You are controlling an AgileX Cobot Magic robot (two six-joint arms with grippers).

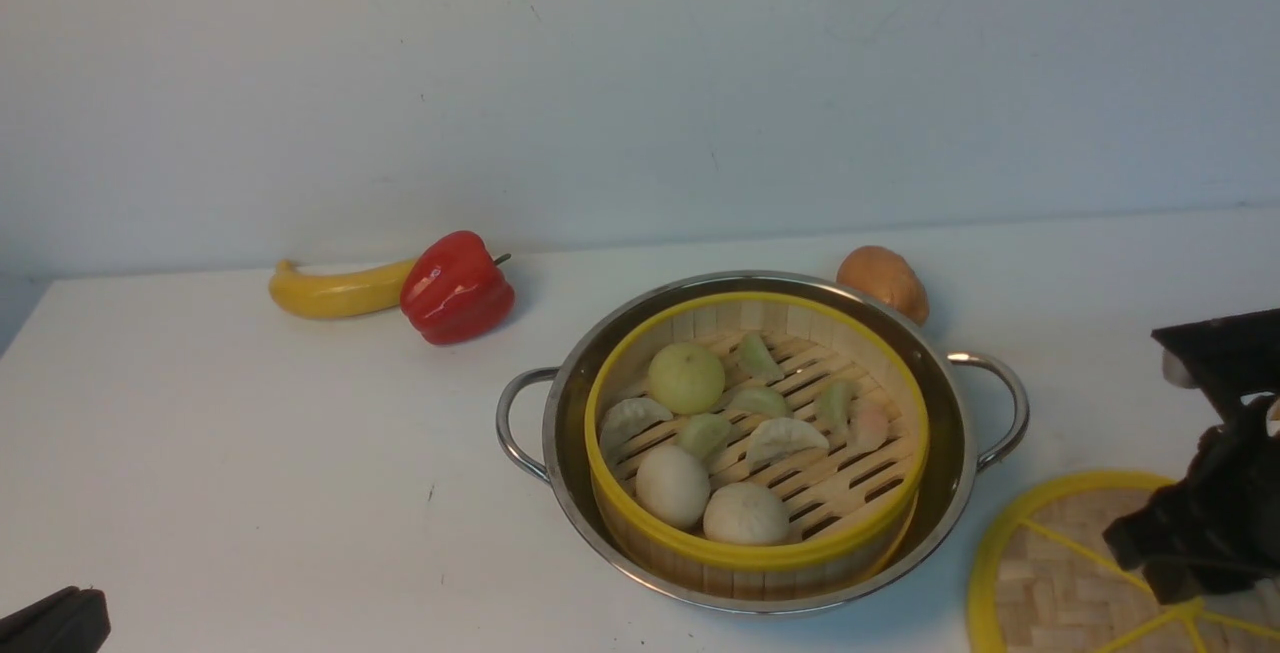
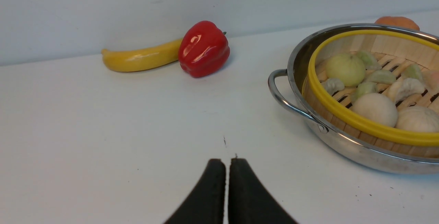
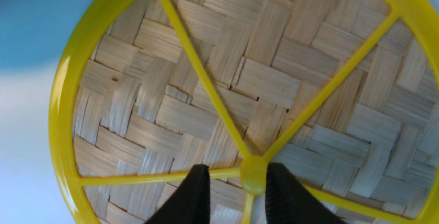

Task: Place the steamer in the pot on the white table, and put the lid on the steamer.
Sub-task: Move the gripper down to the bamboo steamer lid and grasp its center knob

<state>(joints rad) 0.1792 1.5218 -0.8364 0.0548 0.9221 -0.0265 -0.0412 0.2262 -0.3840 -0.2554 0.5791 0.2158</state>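
Observation:
The steamer (image 1: pixel 760 321), a bamboo basket with yellow rims and several dumplings and buns inside, sits in the shiny pot (image 1: pixel 952 453) on the white table (image 1: pixel 250 453). It also shows in the left wrist view as steamer (image 2: pixel 343 112) inside pot (image 2: pixel 346 148). The lid (image 1: pixel 1050 573), a woven disc with yellow spokes, lies at the front right, apart from the pot. My right gripper (image 3: pixel 236 171) is open over the lid (image 3: pixel 267 80), its fingers either side of the yellow centre knob (image 3: pixel 253 177). My left gripper (image 2: pixel 226 164) is shut and empty, raised at the front left.
A yellow banana (image 1: pixel 335 290) and a red pepper (image 1: pixel 457 288) lie by the back wall on the left. A brown potato (image 1: pixel 883 281) sits just behind the pot. The pot's loop handles (image 1: pixel 515 423) stick out on both sides.

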